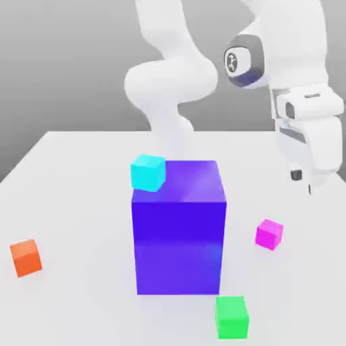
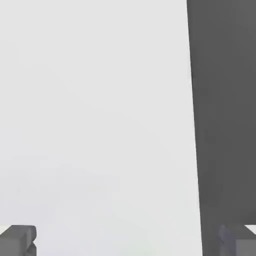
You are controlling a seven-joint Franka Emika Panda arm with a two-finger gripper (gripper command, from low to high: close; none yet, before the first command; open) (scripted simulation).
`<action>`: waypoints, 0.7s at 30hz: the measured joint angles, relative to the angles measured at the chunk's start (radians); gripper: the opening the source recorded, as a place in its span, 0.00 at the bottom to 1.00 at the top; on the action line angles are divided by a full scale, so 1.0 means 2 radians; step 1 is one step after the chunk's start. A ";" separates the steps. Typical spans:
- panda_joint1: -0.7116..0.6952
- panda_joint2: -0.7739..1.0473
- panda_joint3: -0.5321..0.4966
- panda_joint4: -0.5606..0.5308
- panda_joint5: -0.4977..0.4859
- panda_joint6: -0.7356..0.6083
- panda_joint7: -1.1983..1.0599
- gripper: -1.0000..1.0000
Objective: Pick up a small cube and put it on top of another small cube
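Nothing of the task looks done yet. The white end effector hangs above the pale bench with its fingers spread wide apart and empty. The small plain magenta-pink cube sits on the bench below the end effector and toward the big blue-violet block, untouched. Reaching, grasping, lifting and stacking on another small cube all remain.

The exterior view looks from in front of the arm, slightly raised, down across the tabletop at middling range. The hand view faces down past its own fingers onto bare tabletop and, probably, its edge; the two views share that surface.
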 joint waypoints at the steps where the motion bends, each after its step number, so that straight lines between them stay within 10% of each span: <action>1: 0.008 0.010 0.003 -0.009 0.002 0.008 -0.023 0.50; 19: 0.079 0.240 0.053 -0.069 0.053 0.199 -0.272 0.50; 20: 0.079 0.255 0.053 -0.067 0.054 0.211 -0.272 0.00; 21: 0.079 0.255 0.053 -0.067 0.054 0.211 -0.272 0.00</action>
